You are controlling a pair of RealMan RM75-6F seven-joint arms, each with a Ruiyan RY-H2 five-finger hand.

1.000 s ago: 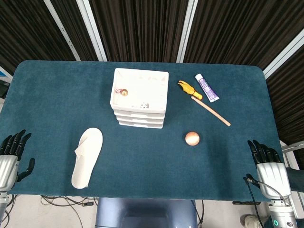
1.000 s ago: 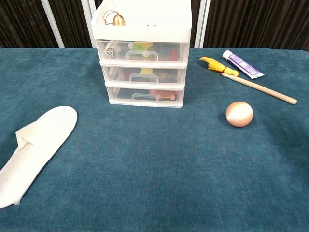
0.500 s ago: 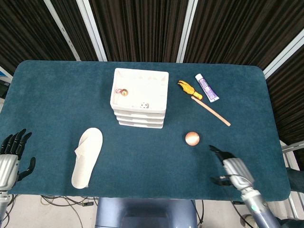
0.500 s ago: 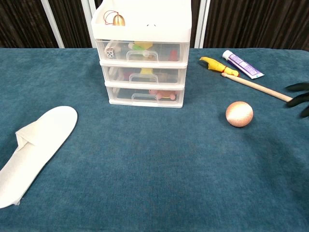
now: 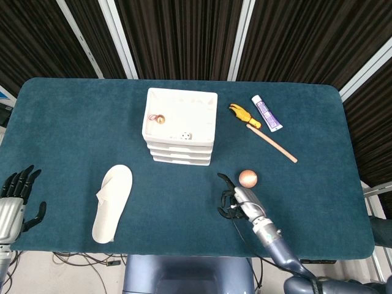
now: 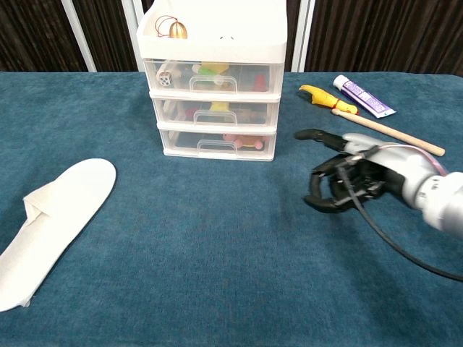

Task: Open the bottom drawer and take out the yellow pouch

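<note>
Hovering empty and loosely curled right of the unit, the right hand has not reached the shut bottom drawer, so everything remains; no yellow pouch is discernible inside, and the left hand idles, spread.

Teal table; white drawer unit; white slipper; black-fingered right hand.

The right hand reaches over the table, fingers curled loosely apart and holding nothing; the left hand rests at the near left edge, fingers spread, empty.
</note>
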